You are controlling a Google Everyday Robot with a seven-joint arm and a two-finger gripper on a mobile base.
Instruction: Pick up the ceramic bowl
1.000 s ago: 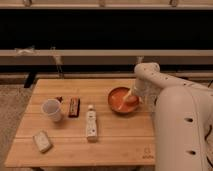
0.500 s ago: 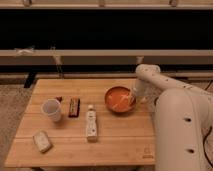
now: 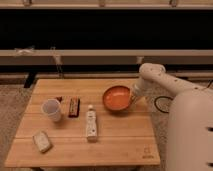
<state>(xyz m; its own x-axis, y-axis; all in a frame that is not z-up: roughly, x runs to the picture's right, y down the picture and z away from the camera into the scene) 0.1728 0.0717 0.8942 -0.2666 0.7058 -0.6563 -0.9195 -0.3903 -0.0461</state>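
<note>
On the wooden table (image 3: pixel 115 137), the gripper (image 3: pixel 133 98) sits at the right edge of the ceramic bowl (image 3: pixel 117 98), with the bottle (image 3: pixel 90 124) lying to its lower left, the snack bar (image 3: pixel 74 106) and white cup (image 3: pixel 51 109) farther left, and the small packet (image 3: pixel 42 141) farthest, near the front-left corner.

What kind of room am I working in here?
Probably an office or lab test area: a small wooden table, a dark window band behind, carpet. The gripper is at the ceramic bowl's right rim.
</note>
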